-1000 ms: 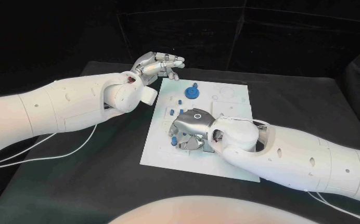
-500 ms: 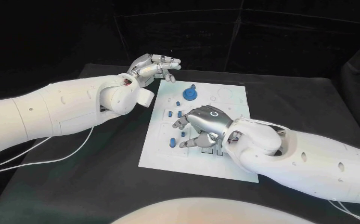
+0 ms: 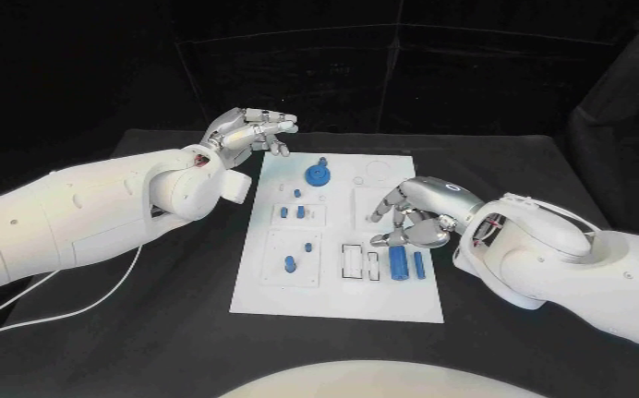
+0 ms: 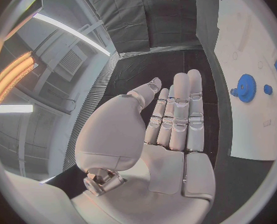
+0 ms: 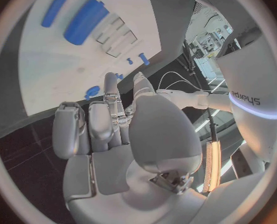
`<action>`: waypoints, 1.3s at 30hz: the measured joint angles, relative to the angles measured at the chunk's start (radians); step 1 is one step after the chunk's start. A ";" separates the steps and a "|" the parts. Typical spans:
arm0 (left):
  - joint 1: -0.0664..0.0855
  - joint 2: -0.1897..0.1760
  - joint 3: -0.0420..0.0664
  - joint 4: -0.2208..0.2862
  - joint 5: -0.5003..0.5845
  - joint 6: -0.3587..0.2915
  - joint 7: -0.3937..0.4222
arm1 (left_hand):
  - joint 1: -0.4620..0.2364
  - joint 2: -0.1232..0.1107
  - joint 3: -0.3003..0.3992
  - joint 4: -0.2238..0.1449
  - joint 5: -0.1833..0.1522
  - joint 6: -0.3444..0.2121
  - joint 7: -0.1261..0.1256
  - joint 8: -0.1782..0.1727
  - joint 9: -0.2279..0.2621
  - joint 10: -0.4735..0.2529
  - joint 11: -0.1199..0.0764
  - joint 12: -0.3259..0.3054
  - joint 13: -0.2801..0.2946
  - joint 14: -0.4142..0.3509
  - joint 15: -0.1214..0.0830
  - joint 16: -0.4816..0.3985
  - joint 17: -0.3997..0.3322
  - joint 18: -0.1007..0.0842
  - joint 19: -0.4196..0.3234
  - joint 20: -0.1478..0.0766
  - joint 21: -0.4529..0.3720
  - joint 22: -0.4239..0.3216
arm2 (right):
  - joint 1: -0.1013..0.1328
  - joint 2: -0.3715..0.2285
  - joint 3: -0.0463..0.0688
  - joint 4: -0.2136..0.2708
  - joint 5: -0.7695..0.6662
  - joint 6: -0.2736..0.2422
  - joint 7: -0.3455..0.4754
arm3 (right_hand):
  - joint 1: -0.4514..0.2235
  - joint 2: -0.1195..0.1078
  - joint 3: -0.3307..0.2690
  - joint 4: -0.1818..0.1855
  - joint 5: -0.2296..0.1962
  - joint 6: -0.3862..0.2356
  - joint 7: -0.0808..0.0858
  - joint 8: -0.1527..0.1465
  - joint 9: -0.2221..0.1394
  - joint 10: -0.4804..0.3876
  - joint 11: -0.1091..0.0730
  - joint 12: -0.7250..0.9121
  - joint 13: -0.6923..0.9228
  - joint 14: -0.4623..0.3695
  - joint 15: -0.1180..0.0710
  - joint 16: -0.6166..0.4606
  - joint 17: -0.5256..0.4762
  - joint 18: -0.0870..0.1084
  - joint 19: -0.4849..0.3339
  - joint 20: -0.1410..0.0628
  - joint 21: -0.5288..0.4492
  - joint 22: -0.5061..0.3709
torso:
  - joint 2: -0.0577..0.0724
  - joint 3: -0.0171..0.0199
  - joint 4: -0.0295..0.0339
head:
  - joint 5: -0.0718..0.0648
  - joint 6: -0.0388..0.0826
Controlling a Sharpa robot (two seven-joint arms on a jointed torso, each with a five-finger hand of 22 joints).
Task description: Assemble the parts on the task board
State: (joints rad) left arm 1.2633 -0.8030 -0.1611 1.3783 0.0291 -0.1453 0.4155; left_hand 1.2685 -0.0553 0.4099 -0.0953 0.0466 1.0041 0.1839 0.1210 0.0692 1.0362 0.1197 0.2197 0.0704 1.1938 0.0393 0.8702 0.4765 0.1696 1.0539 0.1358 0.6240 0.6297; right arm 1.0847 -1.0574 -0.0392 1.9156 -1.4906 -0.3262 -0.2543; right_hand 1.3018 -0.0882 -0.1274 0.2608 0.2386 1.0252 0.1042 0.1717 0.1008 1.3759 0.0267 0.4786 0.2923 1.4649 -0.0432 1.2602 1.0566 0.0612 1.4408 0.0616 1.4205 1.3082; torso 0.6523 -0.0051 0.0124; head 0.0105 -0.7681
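The white task board (image 3: pixel 333 292) lies in the middle of the black table. A blue gear (image 3: pixel 319 174) stands near its far edge. Two long blue parts (image 3: pixel 398 264) lie side by side at its right, and small blue pieces (image 3: pixel 291 263) sit in the left recesses. My right hand (image 3: pixel 419 209) hovers over the board's right side just beyond the long parts, fingers half bent, holding nothing. My left hand (image 3: pixel 250 130) hangs past the board's far left corner, its fingers (image 4: pixel 178 112) held straight and empty. In the wrist views I see the gear (image 4: pixel 245 88) and the long parts (image 5: pixel 85 20).
Black table (image 3: pixel 147 315) surrounds the board on every side. A white cable (image 3: pixel 80 301) runs under my left arm at the table's left. Dark curtains close the back.
My right hand has lifted off the board's left-middle area and moved to its right side, uncovering the small pieces and the long blue parts. The camera has shifted; my left hand keeps its place.
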 measured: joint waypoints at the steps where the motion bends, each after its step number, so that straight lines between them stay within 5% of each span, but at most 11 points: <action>1: 0.000 -0.002 0.000 0.002 0.000 0.000 0.000 | 0.000 0.000 0.000 0.000 0.000 0.000 0.000 0.000 0.000 0.000 0.000 0.000 0.000 0.000 0.000 0.000 0.000 0.000 0.000 0.000 0.000 0.000 | 0.000 -0.016 0.000 0.003 0.014 0.002 -0.024 | -0.025 0.005 -0.013 0.016 0.004 0.004 -0.004 0.011 0.005 0.000 0.000 0.052 0.058 0.000 -0.004 0.015 0.020 0.000 0.007 -0.003 0.010 0.000 | -0.001 -0.0001 -0.0020 | -0.008 0.002; 6: 0.000 -0.005 -0.002 0.008 0.000 0.000 0.000 | 0.000 0.000 0.000 0.000 0.000 0.000 0.000 0.000 0.000 0.000 0.000 0.000 0.000 0.000 0.000 0.000 0.000 0.000 0.000 0.000 0.000 0.000 | 0.001 -0.062 -0.001 0.016 0.060 0.008 -0.141 | -0.062 0.030 -0.057 0.030 0.014 0.007 -0.007 0.060 0.037 -0.051 -0.011 0.288 0.353 0.003 -0.008 0.046 0.058 0.000 0.011 -0.006 0.023 0.000 | -0.002 -0.0001 -0.0121 | -0.027 0.005; 13: 0.000 -0.005 -0.007 0.010 0.000 0.000 0.000 | 0.000 0.000 0.000 0.000 0.000 0.000 0.000 0.000 0.000 0.000 0.000 0.000 0.000 0.000 0.000 0.000 0.000 0.000 0.000 0.000 0.000 0.000 | -0.009 -0.067 -0.003 0.010 0.072 0.021 -0.232 | -0.073 0.031 -0.068 0.030 0.009 -0.001 -0.008 0.084 0.058 -0.067 -0.012 0.348 0.453 0.002 -0.009 0.047 0.060 0.000 0.011 -0.006 0.023 0.000 | -0.005 0.0016 -0.0209 | -0.035 0.006; 24: 0.000 -0.006 -0.010 0.009 0.000 0.000 -0.001 | 0.000 0.000 0.000 0.000 0.000 0.000 0.000 0.000 0.000 0.000 0.000 0.000 0.000 0.000 0.000 0.000 0.000 0.000 0.000 0.000 0.000 0.000 | -0.062 0.008 -0.006 -0.024 0.028 0.043 -0.281 | -0.073 0.031 -0.073 0.030 0.009 -0.001 -0.008 0.095 0.069 -0.067 -0.012 0.370 0.495 0.002 -0.009 0.051 0.067 0.001 0.011 -0.006 0.023 0.000 | -0.003 0.0030 -0.0212 | -0.034 -0.001; 39: 0.000 -0.007 -0.012 0.000 0.000 0.000 -0.002 | 0.004 0.004 0.000 0.000 0.000 0.000 0.000 0.000 0.000 0.000 0.000 0.005 0.000 0.000 0.000 0.000 -0.001 0.000 0.000 0.000 0.000 -0.001 | -0.091 0.052 -0.007 -0.044 -0.041 0.079 -0.295 | -0.073 0.031 -0.073 0.030 0.009 -0.004 -0.011 0.107 0.082 -0.063 -0.016 0.430 0.573 0.002 -0.009 0.076 0.105 0.001 0.018 -0.006 0.039 0.000 | -0.003 0.0021 -0.0223 | -0.033 -0.012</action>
State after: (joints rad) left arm 1.2633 -0.8104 -0.1726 1.3781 0.0291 -0.1453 0.4134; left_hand 1.2724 -0.0514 0.4099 -0.0952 0.0466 1.0040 0.1839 0.1210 0.0692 1.0363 0.1198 0.2244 0.0706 1.1938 0.0394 0.8703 0.4751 0.1697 1.0539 0.1358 0.6240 0.6286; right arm 0.9933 -1.0050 -0.0467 1.8714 -1.5312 -0.2477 -0.5489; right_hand 1.2288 -0.0577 -0.2005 0.2906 0.2474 1.0208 0.0934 0.2784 0.1832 1.3131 0.0105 0.9088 0.8650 1.4667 -0.0522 1.3358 1.1615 0.0618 1.4584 0.0551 1.4598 1.3078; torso 0.6493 -0.0030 -0.0100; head -0.0228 -0.7802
